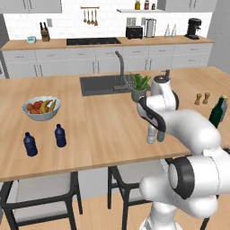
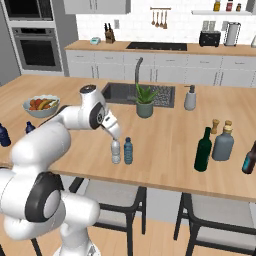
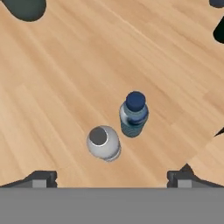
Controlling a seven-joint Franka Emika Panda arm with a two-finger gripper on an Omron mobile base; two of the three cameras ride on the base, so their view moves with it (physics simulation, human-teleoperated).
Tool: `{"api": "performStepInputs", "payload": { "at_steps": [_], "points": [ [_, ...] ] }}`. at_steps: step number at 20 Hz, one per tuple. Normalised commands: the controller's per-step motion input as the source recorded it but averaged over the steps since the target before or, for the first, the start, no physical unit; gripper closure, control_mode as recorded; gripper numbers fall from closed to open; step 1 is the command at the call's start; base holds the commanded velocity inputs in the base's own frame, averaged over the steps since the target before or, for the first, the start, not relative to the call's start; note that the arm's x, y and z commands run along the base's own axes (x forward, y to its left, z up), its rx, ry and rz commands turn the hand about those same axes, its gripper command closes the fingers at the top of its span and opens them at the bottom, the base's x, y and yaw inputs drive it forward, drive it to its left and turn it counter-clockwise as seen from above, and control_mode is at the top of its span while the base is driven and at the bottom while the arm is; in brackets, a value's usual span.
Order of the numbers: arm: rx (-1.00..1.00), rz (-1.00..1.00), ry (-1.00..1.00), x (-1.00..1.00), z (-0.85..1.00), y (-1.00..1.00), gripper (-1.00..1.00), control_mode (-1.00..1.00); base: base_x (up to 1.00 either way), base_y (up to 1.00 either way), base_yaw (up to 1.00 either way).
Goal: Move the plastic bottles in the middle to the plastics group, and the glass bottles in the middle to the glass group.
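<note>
The long wooden island counter (image 2: 165, 145) is seen carrying all the bottles. In the hand view, the two-finger gripper (image 3: 111, 178) is held directly above the middle pair, its dark fingertips (image 3: 40, 178) spread fully apart with nothing between them. The small clear whitish plastic bottle (image 3: 103, 142) stands upright just ahead of the fingers, nearly centred in the gap, its long axis pointing up at the camera; a straight descent is judged enough to bracket it. The small translucent teal-blue plastic bottle (image 3: 133, 114) stands just beside it, slightly farther on.

Counted: one tall dark green glass bottle (image 2: 203, 149), one grey-blue broad-shouldered glass bottle (image 2: 223, 142) just beside it, one dark brown glass bottle at the counter's far right, two middle plastic bottles, and two small dark navy plastic bottles (image 1: 30, 144) well apart near the counter's far left, below the fruit bowl.
</note>
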Motion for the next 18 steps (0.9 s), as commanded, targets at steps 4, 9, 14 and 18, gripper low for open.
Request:
{"api": "performStepInputs", "payload": {
  "at_steps": [4,9,14,18],
  "points": [
    [0.11,-0.09,0.01,0.16,-0.37,0.03,-1.0,-1.0,0.0,0.0,0.0],
    [0.03,-0.05,0.0,0.21,-0.25,0.0,-1.0,-1.0,0.0,0.0,0.0],
    [0.0,-0.01,0.0,0.03,-0.15,-0.01,-1.0,-1.0,0.0,0.0,0.0],
    [0.0,0.0,0.0,0.05,-0.15,-0.13,-1.0,-1.0,0.0,0.0,0.0]
  ]
}}
